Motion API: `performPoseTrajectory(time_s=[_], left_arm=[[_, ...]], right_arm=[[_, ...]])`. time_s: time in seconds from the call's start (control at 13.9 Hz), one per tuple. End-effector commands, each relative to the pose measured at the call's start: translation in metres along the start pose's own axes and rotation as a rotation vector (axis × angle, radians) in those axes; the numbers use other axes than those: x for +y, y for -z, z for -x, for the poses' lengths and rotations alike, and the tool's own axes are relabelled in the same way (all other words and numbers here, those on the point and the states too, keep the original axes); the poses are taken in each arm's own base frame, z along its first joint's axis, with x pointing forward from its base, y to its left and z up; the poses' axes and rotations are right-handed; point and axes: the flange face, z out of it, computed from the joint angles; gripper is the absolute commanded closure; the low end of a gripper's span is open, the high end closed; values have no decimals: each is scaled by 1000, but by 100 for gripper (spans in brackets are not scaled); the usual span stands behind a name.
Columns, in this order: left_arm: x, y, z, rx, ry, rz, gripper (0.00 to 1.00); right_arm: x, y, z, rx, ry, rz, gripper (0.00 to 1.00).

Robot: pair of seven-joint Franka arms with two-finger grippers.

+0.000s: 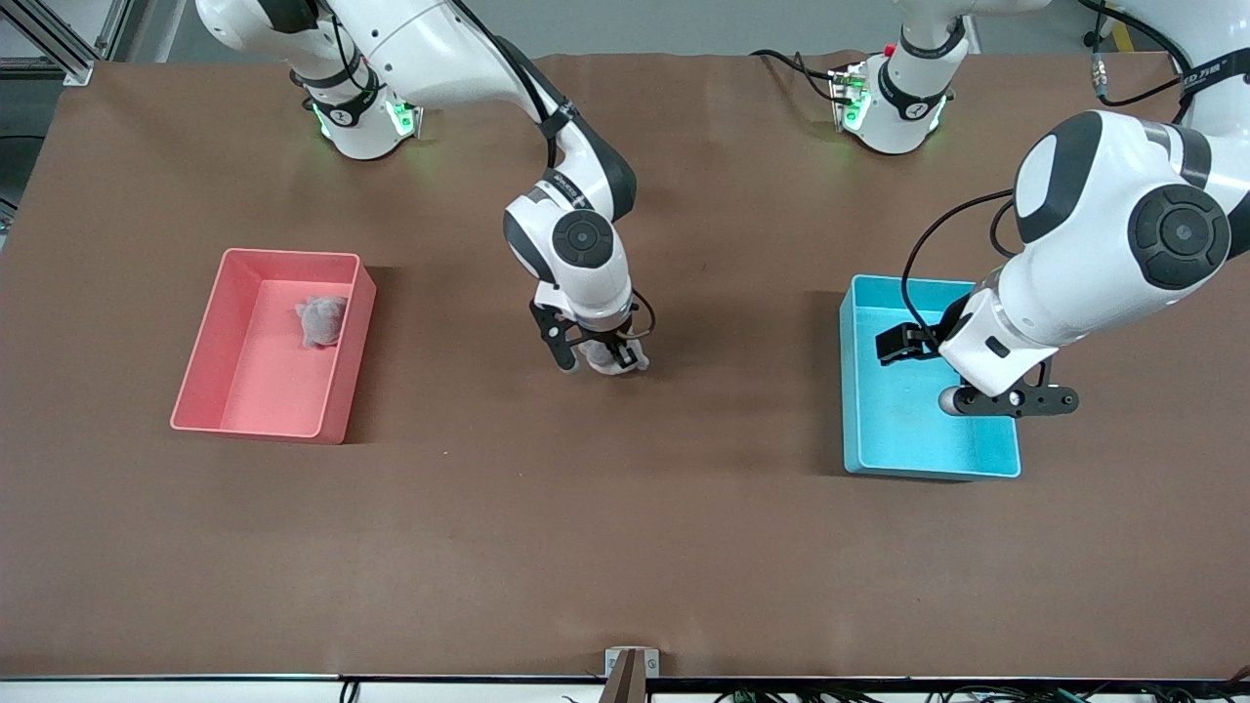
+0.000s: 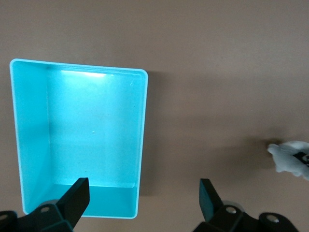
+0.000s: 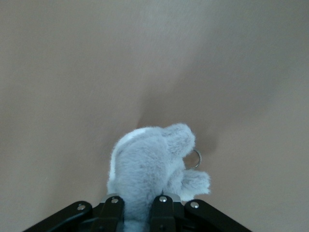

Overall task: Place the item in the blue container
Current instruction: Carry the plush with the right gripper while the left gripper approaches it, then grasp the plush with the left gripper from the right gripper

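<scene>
The item is a grey plush toy (image 1: 613, 359) with a small metal ring (image 3: 194, 159). My right gripper (image 1: 598, 353) is shut on it, low over the middle of the table. The right wrist view shows the toy (image 3: 152, 166) squeezed between the right gripper (image 3: 140, 209) and its fingers. The blue container (image 1: 848, 391) stands toward the left arm's end of the table, with nothing in it. My left gripper (image 1: 1016, 402) hangs open over the container. In the left wrist view its fingers (image 2: 77, 198) straddle the container's wall (image 2: 140, 145), and the toy (image 2: 289, 159) shows off to one side.
A pink bin (image 1: 210, 332) stands toward the right arm's end of the table, with another grey plush toy (image 1: 322, 320) inside. Brown table surface (image 1: 625, 527) spreads between the two bins and down to the front edge.
</scene>
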Motion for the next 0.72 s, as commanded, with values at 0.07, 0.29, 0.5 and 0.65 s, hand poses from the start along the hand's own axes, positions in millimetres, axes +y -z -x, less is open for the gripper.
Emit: performPoseTrajectory(time_s=[0.07, 0.29, 0.5, 0.65], left_arm=[[43, -20, 2, -13, -22, 14, 0], [93, -49, 11, -43, 50, -1, 0], [150, -74, 25, -31, 144, -4, 0], [184, -100, 37, -35, 192, -11, 0]], right_arm=[[-1, -9, 13, 3, -32, -22, 93], [1, -16, 14, 8, -23, -22, 25], [1, -18, 12, 29, 6, -20, 0], [-6, -8, -4, 41, 40, -25, 0]])
